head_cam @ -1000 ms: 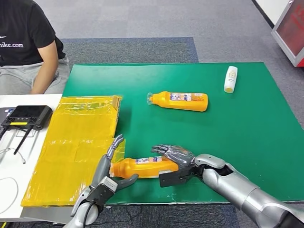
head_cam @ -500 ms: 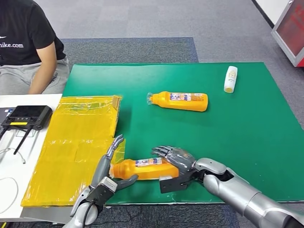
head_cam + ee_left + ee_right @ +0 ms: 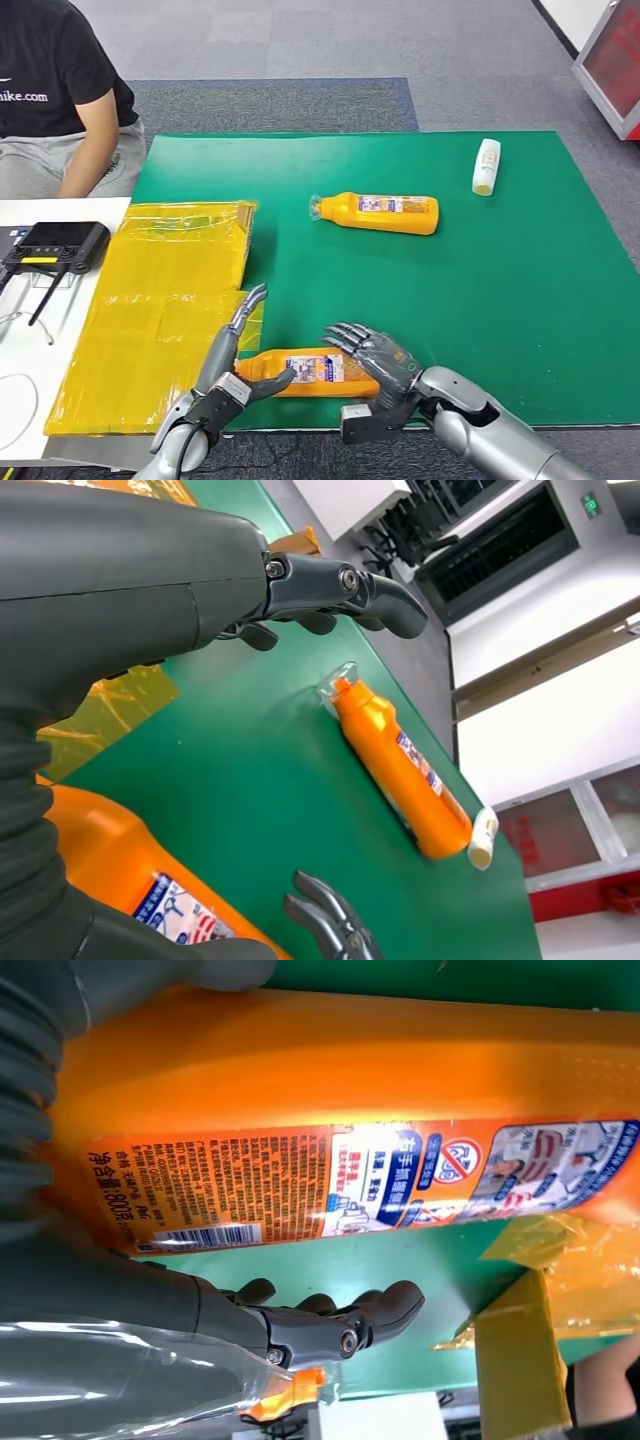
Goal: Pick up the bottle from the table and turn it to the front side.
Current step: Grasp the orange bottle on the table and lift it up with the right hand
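An orange bottle (image 3: 309, 372) lies on its side at the front edge of the green mat (image 3: 490, 300), cap end to the left, its printed label (image 3: 340, 1175) facing up. My right hand (image 3: 373, 365) is cupped over its base: fingers (image 3: 332, 1330) spread past the far side, thumb on the near side. My left hand (image 3: 226, 375) lies at the neck, its thumb above the bottle's body and its fingers (image 3: 340, 585) held straight out above the mat. In the left wrist view the same bottle (image 3: 113, 870) sits close under that hand.
A second orange bottle (image 3: 377, 213) lies mid-mat and a small white bottle (image 3: 486, 166) lies at the back right. A yellow plastic sheet (image 3: 166, 300) covers the left side. A black device (image 3: 56, 245) sits on the white table (image 3: 23, 350). A person (image 3: 60, 90) sits at the back left.
My right hand has drawn back toward the front edge, and the near bottle has come with it and rolled, showing more of its label. My left hand has barely shifted.
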Controlling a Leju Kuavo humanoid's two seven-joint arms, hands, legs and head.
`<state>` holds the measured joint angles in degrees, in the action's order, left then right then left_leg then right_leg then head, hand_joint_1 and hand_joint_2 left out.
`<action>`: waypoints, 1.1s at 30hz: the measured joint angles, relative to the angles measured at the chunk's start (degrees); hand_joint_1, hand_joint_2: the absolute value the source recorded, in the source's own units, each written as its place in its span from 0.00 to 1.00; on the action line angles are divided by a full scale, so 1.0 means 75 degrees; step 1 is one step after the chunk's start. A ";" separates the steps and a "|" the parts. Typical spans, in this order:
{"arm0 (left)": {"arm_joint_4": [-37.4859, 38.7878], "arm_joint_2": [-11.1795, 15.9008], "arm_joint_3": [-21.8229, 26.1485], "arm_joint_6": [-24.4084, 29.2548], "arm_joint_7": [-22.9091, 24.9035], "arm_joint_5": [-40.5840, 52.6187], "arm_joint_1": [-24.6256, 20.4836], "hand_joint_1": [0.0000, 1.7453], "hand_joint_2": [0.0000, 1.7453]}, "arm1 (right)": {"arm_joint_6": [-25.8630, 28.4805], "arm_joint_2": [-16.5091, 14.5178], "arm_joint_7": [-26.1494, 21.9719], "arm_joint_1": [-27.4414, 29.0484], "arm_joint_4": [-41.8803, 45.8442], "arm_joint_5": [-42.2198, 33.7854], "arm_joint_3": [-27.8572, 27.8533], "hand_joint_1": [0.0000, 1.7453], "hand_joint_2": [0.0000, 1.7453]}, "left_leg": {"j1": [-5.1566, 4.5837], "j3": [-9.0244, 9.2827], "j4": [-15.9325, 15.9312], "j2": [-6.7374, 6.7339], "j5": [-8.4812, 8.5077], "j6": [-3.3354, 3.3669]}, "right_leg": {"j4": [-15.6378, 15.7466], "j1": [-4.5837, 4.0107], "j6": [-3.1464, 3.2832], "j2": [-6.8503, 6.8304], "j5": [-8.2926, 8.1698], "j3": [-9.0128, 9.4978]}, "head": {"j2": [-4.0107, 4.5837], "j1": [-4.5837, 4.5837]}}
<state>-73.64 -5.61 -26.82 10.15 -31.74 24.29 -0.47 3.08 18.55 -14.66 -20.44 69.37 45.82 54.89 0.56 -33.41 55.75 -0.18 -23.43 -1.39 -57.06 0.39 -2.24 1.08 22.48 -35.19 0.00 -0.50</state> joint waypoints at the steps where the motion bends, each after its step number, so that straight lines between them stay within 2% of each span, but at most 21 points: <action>1: 0.0000 -0.0008 0.0000 -0.0007 0.0004 0.0015 -0.0003 0.00 1.00 | 0.0036 -0.0001 -0.0007 0.0121 0.0071 0.0050 -0.0098 0.00 1.00 | 0.0000 -0.0001 0.0000 0.0000 -0.0001 0.0000 | 0.0000 0.0000 0.0000 0.0000 0.0000 0.0000 | 0.0000 0.0000; 11: 0.0000 -0.0055 0.0000 -0.0134 0.0029 0.0069 -0.0071 0.00 1.00 | 0.0033 -0.0029 -0.0091 0.0700 0.0455 0.0475 -0.0708 0.00 1.00 | -0.0001 -0.0003 0.0000 0.0000 -0.0001 0.0001 | 0.0000 0.0002 0.0000 0.0000 0.0000 -0.0001 | 0.0000 0.0001; 24: 0.0007 -0.0095 0.0008 -0.0074 0.0029 0.0113 -0.0123 0.00 1.00 | -0.0384 -0.0211 -0.0302 0.0327 0.0313 0.0560 -0.0713 0.00 1.00 | -0.0001 -0.0014 0.0000 0.0000 0.0003 0.0002 | 0.0000 0.0003 0.0000 -0.0001 -0.0001 -0.0007 | 0.0000 0.0000; 28: 0.0020 -0.0095 0.0015 -0.0064 0.0029 0.0113 -0.0124 0.00 1.00 | -0.0374 -0.0275 -0.0395 0.0162 0.0188 0.0479 -0.0637 0.98 1.00 | -0.0002 -0.0017 0.0000 0.0001 0.0003 0.0003 | 0.0000 0.0004 -0.0001 -0.0003 -0.0001 -0.0009 | 0.0000 0.0000; 33: 0.0029 -0.0095 0.0016 -0.0065 0.0029 0.0113 -0.0124 0.00 1.00 | -0.0082 -0.0421 -0.0465 0.0112 0.0063 0.0442 -0.0605 1.00 1.00 | -0.0003 -0.0017 0.0000 0.0000 0.0002 0.0002 | 0.0000 0.0004 0.0000 -0.0003 -0.0001 -0.0012 | 0.0000 0.0000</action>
<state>-73.42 -6.32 -26.70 9.66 -31.52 25.14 -1.40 2.47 15.39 -18.14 -19.60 69.84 49.13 50.36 0.54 -33.54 55.75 -0.17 -23.42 -1.37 -57.06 0.42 -2.24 1.06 22.47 -35.27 0.00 -0.50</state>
